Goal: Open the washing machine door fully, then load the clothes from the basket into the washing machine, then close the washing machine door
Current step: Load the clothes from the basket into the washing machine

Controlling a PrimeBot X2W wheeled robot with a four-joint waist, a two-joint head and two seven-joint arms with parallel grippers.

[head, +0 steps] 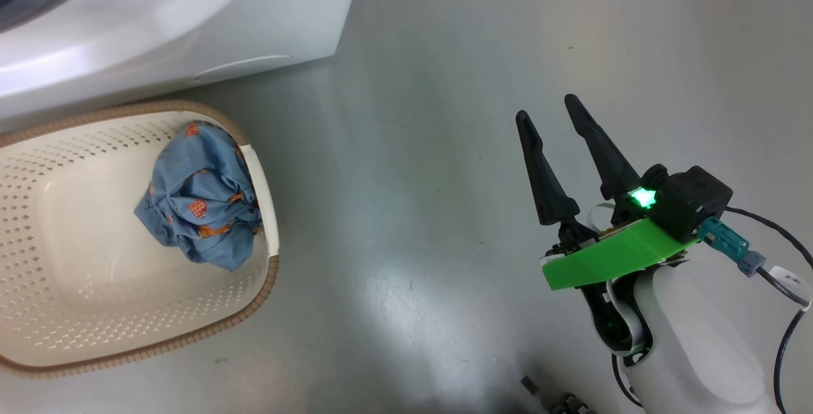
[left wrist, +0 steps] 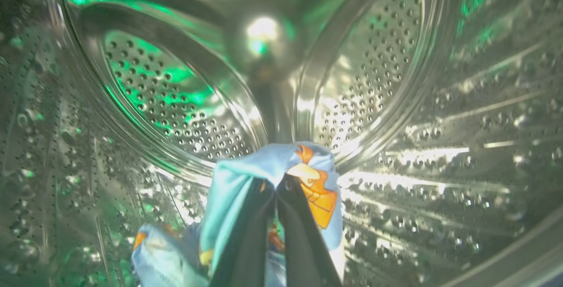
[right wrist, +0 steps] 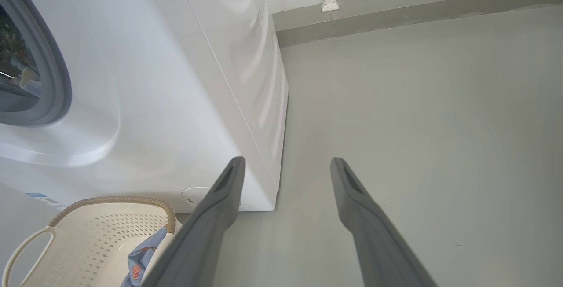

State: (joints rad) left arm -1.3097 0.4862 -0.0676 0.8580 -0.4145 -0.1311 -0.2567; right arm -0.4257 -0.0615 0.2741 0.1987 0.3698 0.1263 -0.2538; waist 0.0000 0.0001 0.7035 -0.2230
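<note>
Inside the washing machine's steel drum [left wrist: 184, 115], my left gripper [left wrist: 276, 186] is shut on a light blue garment with orange motifs [left wrist: 308, 177]; its cloth drapes over both fingers and hangs down to the drum floor. The white washing machine [head: 178, 26] fills the head view's upper left, with its grey gasket [right wrist: 53, 80] at the right wrist view's left edge. The cream basket [head: 82, 312] sits on the floor before it, with one crumpled blue garment [head: 200, 198] against its right wall. My right gripper [head: 551, 109] hovers open over bare floor, well right of the basket. The washing machine door is out of view.
Grey floor [head: 419, 147] spreads between the basket and my right arm. A low wall ledge [right wrist: 396, 5] runs behind the machine. A cable [head: 787, 312] loops off my right wrist.
</note>
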